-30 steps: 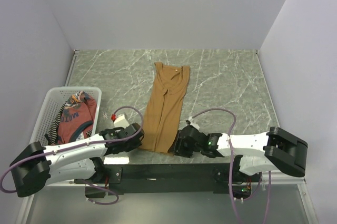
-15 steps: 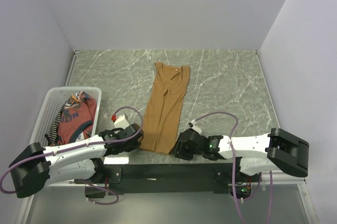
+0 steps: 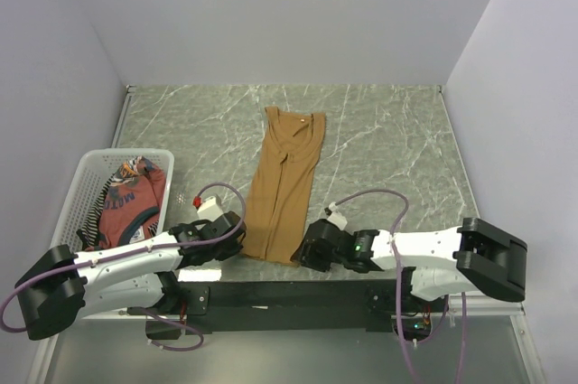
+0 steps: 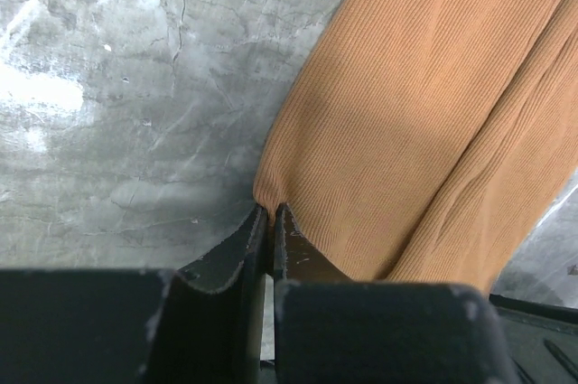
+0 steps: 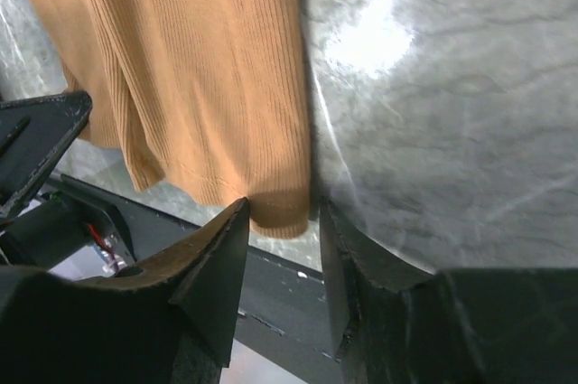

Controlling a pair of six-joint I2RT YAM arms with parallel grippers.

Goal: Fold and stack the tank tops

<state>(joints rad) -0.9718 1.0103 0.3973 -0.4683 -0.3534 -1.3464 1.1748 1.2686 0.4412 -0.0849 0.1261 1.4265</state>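
Left fingers [image 4: 239, 253] are pinched together on the near left hem corner of the tan tank top [image 3: 284, 185], which lies lengthwise on the worktop [image 3: 388, 140]; my right fingers [image 5: 212, 257] stand apart, its near right corner between them.

We find the spread tank top [image 3: 284, 181] lying on the table [image 3: 388, 140], stretching away ahead of both grippers. Its near hem runs between them: one corner sits right at the tips of the left gripper [image 4: 271, 212], the other lies just ahead of the right gripper [image 5: 280, 208], in line with the gap between its fingers. Left of the left gripper and a little beyond it stands the basket [image 3: 90, 167], on the table, with the other tank tops [image 3: 134, 199] bundled in it
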